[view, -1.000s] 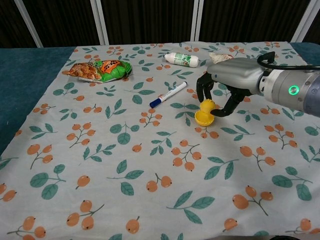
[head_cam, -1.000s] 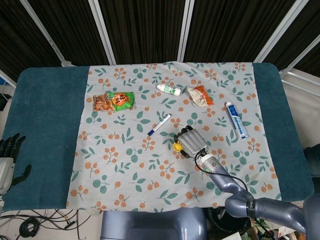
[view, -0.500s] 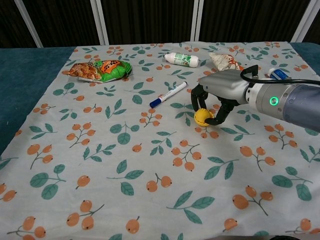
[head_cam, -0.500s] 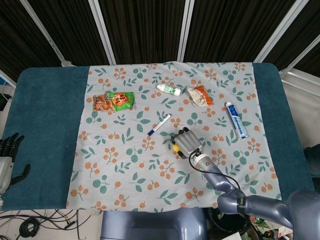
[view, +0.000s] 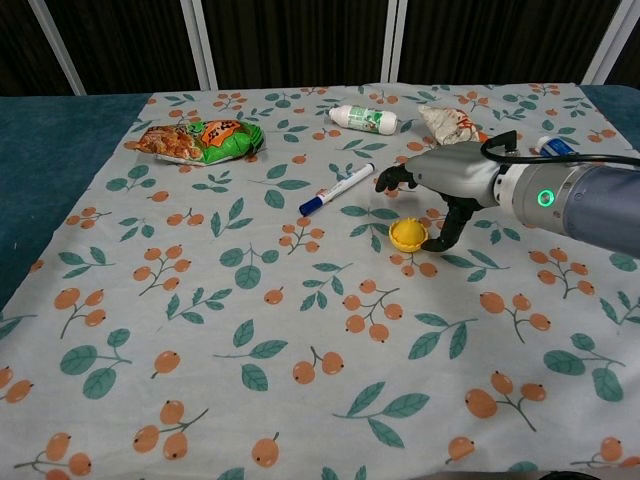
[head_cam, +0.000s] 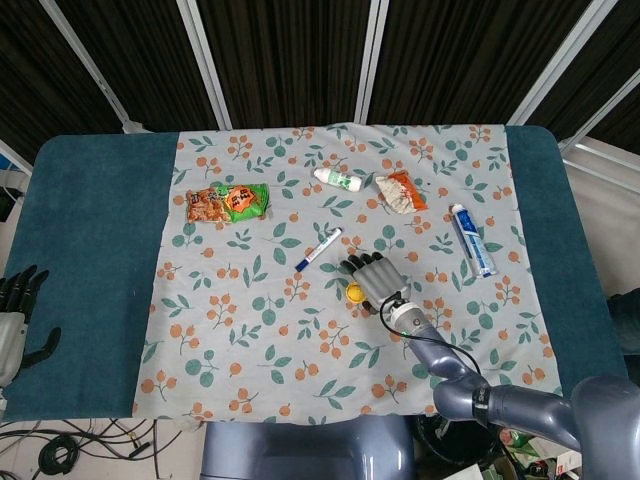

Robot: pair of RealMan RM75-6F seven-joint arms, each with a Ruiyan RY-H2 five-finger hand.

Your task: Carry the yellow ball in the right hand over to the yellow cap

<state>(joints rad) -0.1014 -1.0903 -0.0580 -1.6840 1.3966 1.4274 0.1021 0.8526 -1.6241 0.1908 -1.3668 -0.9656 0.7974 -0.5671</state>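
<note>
The small round yellow ball (view: 408, 233) sat in the yellow cap (view: 407, 240) on the leaf-and-berry printed tablecloth (view: 250, 330), just below the grey right hand (view: 440, 185), whose fingers were spread wide and held nothing. The cloth covered a teal-topped table (head_cam: 90, 250) before dark slatted panels (head_cam: 280, 60), and the black left hand (head_cam: 18, 315) hung with fingers apart at the table's near left edge.

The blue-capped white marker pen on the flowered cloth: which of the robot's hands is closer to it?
The right hand. It hovers just to the right of the blue-capped white marker pen, over a yellow ball. The left hand sits far off at the table's left edge.
</note>
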